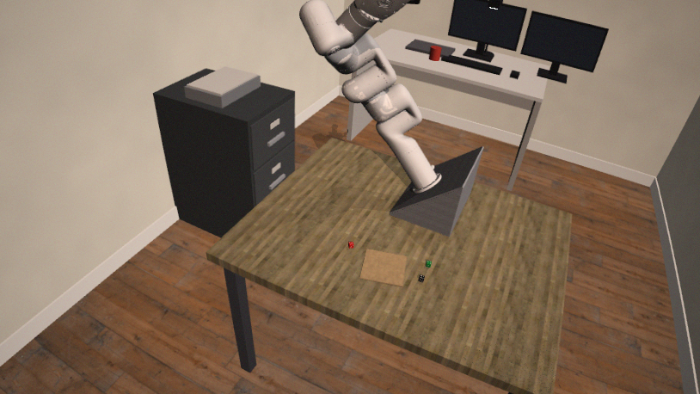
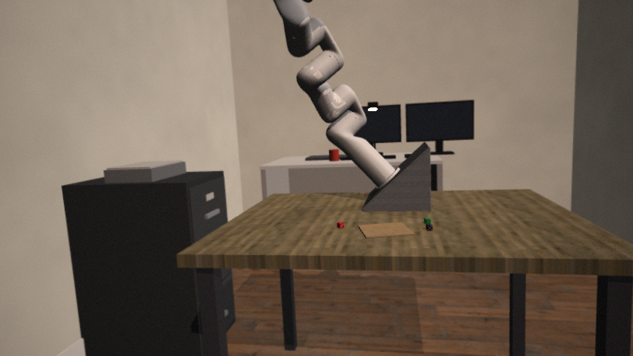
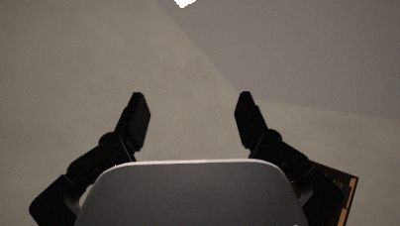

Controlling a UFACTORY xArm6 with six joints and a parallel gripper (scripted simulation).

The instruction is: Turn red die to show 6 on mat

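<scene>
Red die sits on the table, off the mat, just left of it; green die and black die beside the mat's other side. Gripper up high, spread wide, holding nothing.

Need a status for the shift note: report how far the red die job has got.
Nothing done yet. The red die sits on the table left of the mat, untouched. The tool is open, empty, raised toward the wall. Left: grasp, turn to 6, place on mat, release.
</scene>
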